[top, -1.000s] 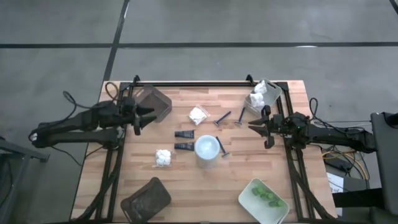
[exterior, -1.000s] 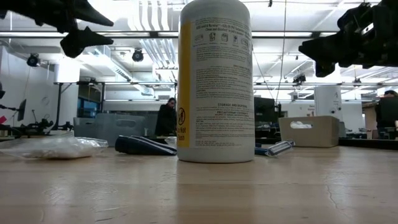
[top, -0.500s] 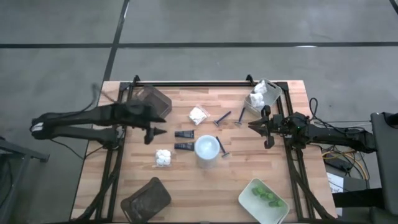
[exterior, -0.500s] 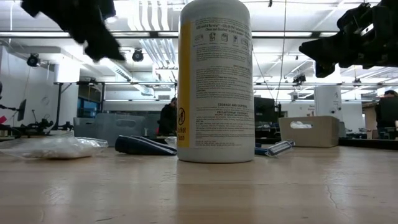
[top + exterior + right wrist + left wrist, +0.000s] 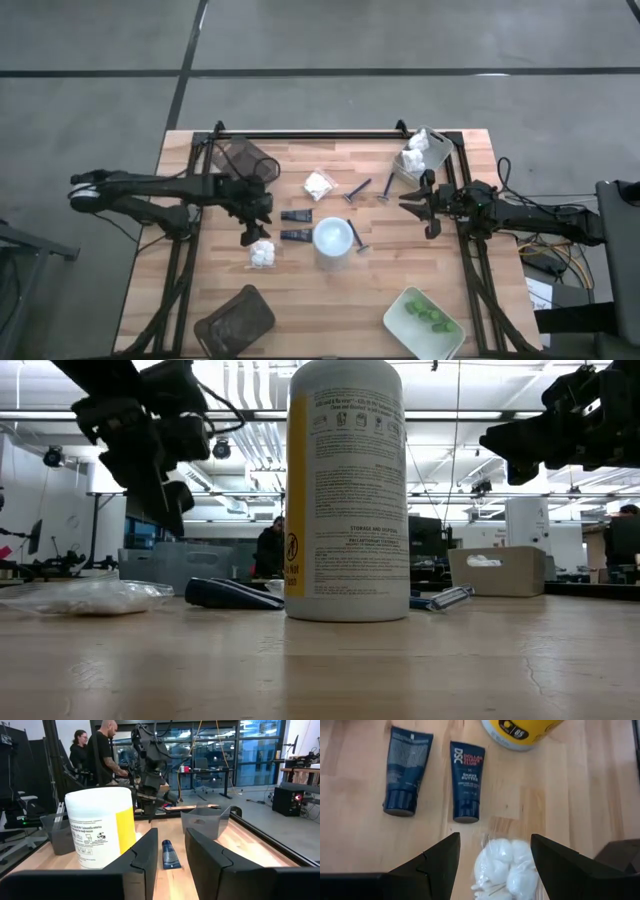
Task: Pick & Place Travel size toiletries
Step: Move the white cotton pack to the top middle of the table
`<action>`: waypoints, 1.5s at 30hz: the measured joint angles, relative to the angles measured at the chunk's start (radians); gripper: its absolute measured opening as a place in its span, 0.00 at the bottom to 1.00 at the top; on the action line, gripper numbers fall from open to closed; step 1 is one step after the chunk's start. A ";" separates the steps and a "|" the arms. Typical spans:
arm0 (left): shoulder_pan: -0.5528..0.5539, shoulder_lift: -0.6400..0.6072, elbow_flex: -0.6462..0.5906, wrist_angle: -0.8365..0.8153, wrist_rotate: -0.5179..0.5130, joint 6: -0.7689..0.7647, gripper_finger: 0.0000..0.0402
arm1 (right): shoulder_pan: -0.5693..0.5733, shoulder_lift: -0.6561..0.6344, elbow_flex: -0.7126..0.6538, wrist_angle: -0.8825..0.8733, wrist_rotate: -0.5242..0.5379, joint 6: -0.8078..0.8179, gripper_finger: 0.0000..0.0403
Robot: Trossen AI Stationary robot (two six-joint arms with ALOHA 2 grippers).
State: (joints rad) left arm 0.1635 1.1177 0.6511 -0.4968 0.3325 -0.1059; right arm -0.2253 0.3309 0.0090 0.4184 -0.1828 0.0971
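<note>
A lumpy white packet (image 5: 262, 253) lies flat on the wood near the table's middle. My left gripper (image 5: 249, 232) hangs open just above it, pointing down; in the left wrist view its fingers stand either side of the packet (image 5: 506, 867) without touching. Two dark tubes (image 5: 467, 780) (image 5: 407, 770) and the yellow white-capped bottle (image 5: 333, 238) stand beside it. A second packet (image 5: 319, 185) and thin razors (image 5: 357, 189) (image 5: 356, 235) lie farther off. My right gripper (image 5: 415, 205) waits open at the table's right, raised.
Dark brown trays sit at the far left (image 5: 245, 160) and near left (image 5: 235, 318). A pale tray (image 5: 423, 150) at the far right holds white packets; another (image 5: 423, 318) at the near right holds green pieces. People stand beyond the table (image 5: 107, 750).
My left arm has swung from beside the far-left dark tray toward the table's middle and near side, come down, and turned its open fingers down over the white packet. Nothing on the table has moved.
</note>
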 joint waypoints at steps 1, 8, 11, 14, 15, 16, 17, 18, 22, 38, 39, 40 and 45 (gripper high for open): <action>0.000 0.011 0.002 0.000 0.000 0.001 0.62 | 0.000 0.000 0.000 0.000 0.000 0.000 0.25; -0.006 0.088 0.003 0.003 0.000 0.009 0.62 | 0.000 0.000 0.000 0.000 0.000 0.000 0.29; -0.022 0.120 0.003 0.009 0.003 0.048 0.62 | 0.000 -0.001 0.000 0.000 0.000 0.000 0.31; -0.046 0.154 0.004 0.009 0.009 0.094 0.62 | 0.000 -0.001 0.000 0.000 0.000 0.000 0.33; -0.052 0.164 0.004 0.008 0.009 0.109 0.62 | 0.000 -0.001 0.000 0.000 0.000 0.000 0.33; -0.058 0.174 0.004 0.009 0.009 0.119 0.62 | 0.000 -0.001 0.000 0.000 0.000 0.000 0.34; -0.063 0.184 0.004 0.010 0.009 0.126 0.62 | 0.000 -0.001 0.000 0.000 0.000 0.000 0.34; -0.066 0.195 0.003 0.010 0.009 0.129 0.62 | 0.000 -0.001 0.000 0.000 0.000 0.000 0.35; -0.076 0.232 0.003 0.009 0.009 0.130 0.62 | 0.000 -0.001 0.000 0.000 0.000 0.000 0.37; -0.080 0.263 0.006 0.009 0.010 0.129 0.31 | 0.000 -0.002 0.000 0.001 0.001 0.000 0.44; -0.080 0.263 0.005 0.009 0.010 0.129 0.28 | 0.000 -0.002 0.000 0.001 0.001 0.000 0.45; -0.080 0.263 0.005 0.009 0.011 0.129 0.25 | 0.000 -0.002 0.000 0.001 0.001 0.000 0.45; -0.080 0.263 0.005 0.009 0.011 0.129 0.13 | 0.000 -0.002 0.000 0.001 0.001 0.000 0.47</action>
State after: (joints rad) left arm 0.0834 1.3804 0.6563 -0.4877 0.3431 0.0227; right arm -0.2249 0.3294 0.0090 0.4189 -0.1822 0.0967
